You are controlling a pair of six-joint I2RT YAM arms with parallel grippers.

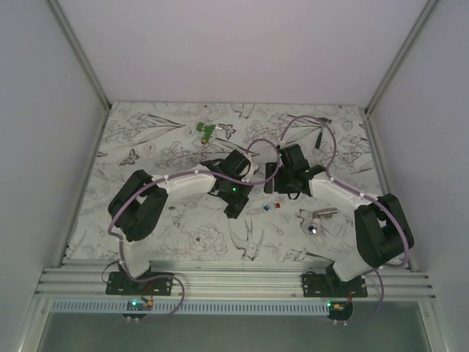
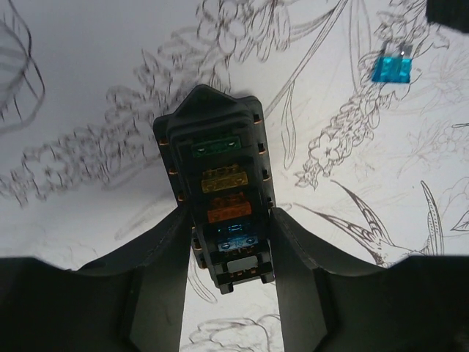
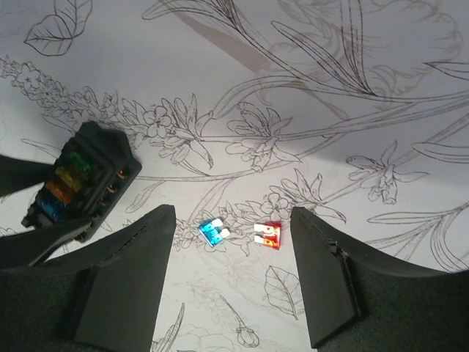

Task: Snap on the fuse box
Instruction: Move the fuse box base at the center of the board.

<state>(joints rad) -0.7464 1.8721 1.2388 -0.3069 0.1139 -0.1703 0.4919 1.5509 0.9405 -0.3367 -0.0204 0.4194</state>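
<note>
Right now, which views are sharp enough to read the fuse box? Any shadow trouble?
Left wrist: fuse box sharp, fuse colours readable, its near end dim between the jaws. Right wrist: crisp on the blue fuse and red fuse. Top external: soft, box unreadable.

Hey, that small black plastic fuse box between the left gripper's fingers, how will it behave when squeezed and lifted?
The black plastic fuse box looks rigid, so it likely won't flex. Small and slotted, probably light. Pinched only at its near end by the left gripper, it may pivot.
</note>
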